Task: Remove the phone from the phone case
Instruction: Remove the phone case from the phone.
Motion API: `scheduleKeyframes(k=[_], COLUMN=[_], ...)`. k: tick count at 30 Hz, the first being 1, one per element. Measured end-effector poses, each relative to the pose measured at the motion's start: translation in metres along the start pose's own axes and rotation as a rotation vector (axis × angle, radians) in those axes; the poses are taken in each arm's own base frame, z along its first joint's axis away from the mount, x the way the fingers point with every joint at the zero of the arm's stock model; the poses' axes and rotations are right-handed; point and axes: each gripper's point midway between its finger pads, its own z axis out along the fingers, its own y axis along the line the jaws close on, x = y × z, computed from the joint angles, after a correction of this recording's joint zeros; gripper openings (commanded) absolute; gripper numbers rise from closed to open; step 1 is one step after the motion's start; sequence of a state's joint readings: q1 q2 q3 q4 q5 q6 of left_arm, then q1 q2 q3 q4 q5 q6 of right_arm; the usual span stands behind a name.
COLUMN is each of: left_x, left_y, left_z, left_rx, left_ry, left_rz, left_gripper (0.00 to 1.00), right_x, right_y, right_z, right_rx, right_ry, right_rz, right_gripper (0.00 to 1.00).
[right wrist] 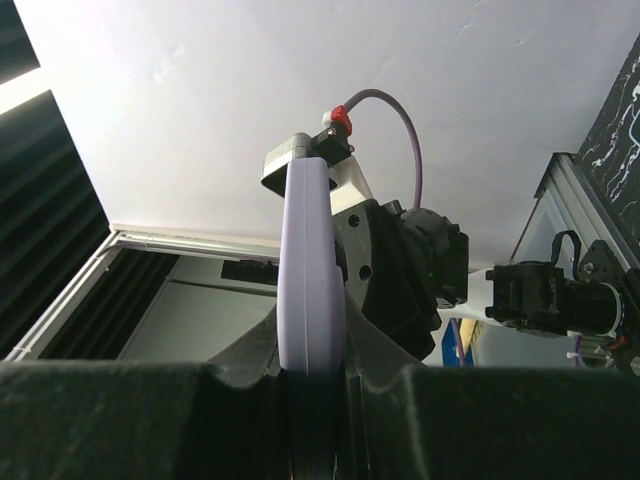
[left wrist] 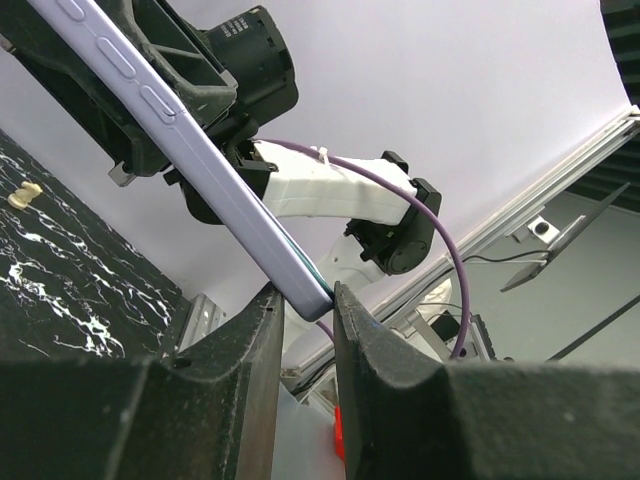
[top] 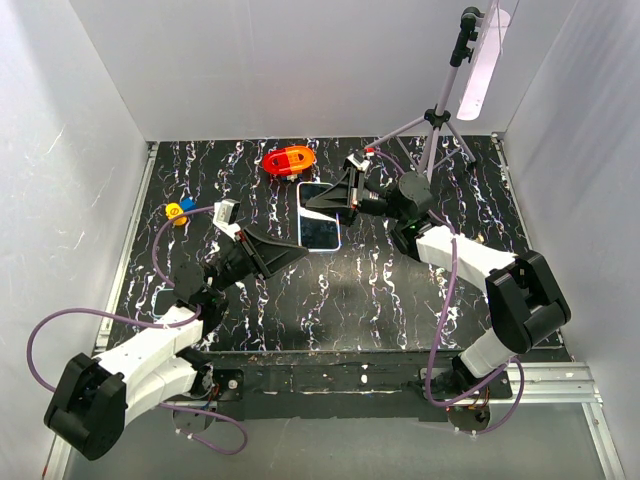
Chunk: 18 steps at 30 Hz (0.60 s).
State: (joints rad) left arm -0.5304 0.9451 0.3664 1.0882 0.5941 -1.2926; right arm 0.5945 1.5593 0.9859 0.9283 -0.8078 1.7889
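Note:
The phone (top: 321, 222), dark screen up, sits in a lavender phone case (top: 301, 206) held above the table between both arms. My left gripper (top: 292, 251) is shut on the case's near corner. In the left wrist view the case (left wrist: 190, 140) runs diagonally down into the left gripper (left wrist: 305, 296), with a thin teal phone edge showing along it. My right gripper (top: 347, 196) is shut on the far right edge. In the right wrist view the case (right wrist: 310, 270) stands edge-on, pinched in the right gripper (right wrist: 314, 365).
A red-orange object (top: 290, 160) lies on the black marbled table (top: 400, 290) just behind the phone. A tripod (top: 440, 125) with a lamp stands at the back right. Small yellow and blue pieces (top: 178, 210) lie at the left. White walls enclose the table.

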Motion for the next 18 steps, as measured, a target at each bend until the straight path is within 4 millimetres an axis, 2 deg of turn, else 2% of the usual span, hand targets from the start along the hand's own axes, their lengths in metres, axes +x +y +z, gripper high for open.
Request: scheduleKeyframes(k=[18], left_x=[0.004], left_y=[-0.020], left_z=[-0.001], left_rx=[0.144], left_ry=[0.022], left_rz=[0.136], left_gripper=[0.00], right_x=[0.019], right_y=[0.020], right_z=[0.005], right_rx=[-0.081], right_ry=[0.047], right_rz=[0.034], right_gripper=[0.01])
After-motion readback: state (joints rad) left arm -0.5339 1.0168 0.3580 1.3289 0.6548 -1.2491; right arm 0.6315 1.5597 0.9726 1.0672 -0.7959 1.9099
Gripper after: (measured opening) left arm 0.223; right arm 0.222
